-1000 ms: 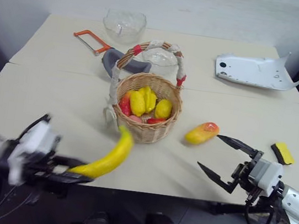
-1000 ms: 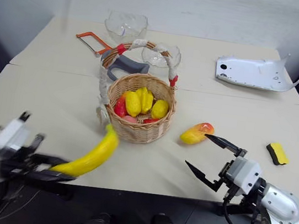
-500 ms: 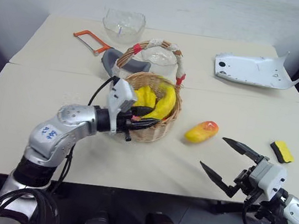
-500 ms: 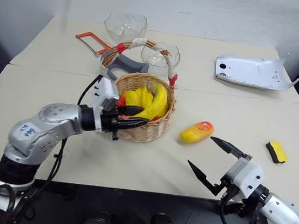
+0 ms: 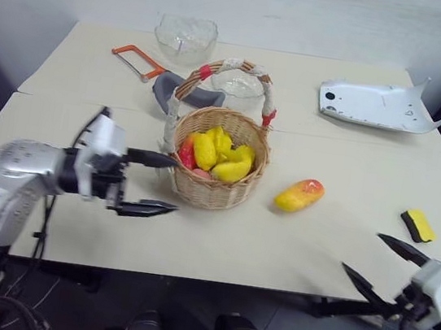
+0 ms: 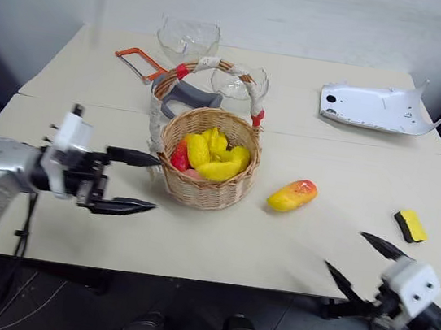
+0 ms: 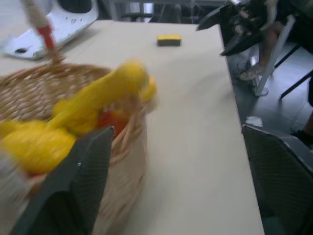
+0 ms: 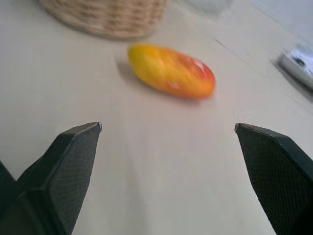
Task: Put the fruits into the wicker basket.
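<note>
The banana point(image 5: 231, 169) lies in the basket point(image 5: 215, 190) at frame centre, the mango point(image 8: 172, 71) on the worktop point(image 5: 292, 241) right of it, left hand point(image 5: 155, 182) and right hand point(image 5: 387, 266) both spread and empty, the right wrist view cutting off the basket.

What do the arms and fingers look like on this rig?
Silver-grey rounded arm shells with black joints and loose black cables. The left arm bears a white sticker with blue writing. Each white wrist block carries two long black pointed fingers, textured inside: left gripper, right gripper.
</note>
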You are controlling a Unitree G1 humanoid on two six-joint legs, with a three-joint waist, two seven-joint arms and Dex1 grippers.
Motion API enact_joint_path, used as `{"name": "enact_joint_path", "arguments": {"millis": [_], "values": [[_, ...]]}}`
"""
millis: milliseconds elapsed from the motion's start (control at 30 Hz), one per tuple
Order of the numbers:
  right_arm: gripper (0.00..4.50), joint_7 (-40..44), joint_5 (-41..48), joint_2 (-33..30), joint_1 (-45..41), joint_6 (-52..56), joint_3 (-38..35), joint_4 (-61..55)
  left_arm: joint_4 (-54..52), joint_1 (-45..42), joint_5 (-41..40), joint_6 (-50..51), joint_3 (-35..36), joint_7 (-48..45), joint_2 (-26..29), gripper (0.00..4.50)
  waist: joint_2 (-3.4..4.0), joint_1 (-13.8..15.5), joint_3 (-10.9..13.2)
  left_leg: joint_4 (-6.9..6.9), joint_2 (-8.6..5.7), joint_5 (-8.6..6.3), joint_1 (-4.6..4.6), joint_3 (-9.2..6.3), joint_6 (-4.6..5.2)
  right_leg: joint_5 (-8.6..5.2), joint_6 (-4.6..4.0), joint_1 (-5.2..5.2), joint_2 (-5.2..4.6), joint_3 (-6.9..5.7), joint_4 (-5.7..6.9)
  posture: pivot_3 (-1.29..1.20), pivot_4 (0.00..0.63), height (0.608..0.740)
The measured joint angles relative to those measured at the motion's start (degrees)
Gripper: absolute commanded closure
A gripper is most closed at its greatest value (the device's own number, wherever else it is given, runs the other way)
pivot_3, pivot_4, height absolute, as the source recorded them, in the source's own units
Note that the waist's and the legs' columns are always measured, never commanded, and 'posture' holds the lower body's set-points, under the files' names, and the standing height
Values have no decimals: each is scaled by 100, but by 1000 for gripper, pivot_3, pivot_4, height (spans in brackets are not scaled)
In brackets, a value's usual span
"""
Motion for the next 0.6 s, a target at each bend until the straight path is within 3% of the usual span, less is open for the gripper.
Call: {"name": "enact_joint_path", "arguments": {"millis": [167, 300, 433, 600], "values": [[0, 336, -483, -669, -509, -398, 265, 540, 185, 628, 6, -124, 354, -357, 245, 26, -6, -84, 4, -1, 5, -7, 4, -8, 4, 0, 0, -1, -11, 8, 2, 0, 150, 740], [0, 595, -778, -1330, -2321, 423, 1483, 673, -229, 723, -436, 166, 519, -211, 78, 26, -9, -159, 9, 3, 14, -9, 8, -6, -1, 1, 0, -5, -8, 11, 13, 0, 150, 740], [0, 1143, -1270, -1366, -4055, 418, 2855, 1312, -566, 802, -670, 379, 494, 85, -85, 26, 9, -143, 21, 2, 19, -8, -15, -15, -3, -2, -4, -28, 1, 7, 12, 0, 150, 740], [0, 1663, -2058, -860, -6006, -585, 4083, 3227, -797, 1011, -759, 401, 474, 352, -299, 26, 11, -136, 31, 21, 15, -6, -30, 3, -7, -2, -3, -42, -1, 11, 14, 0, 150, 740]]}}
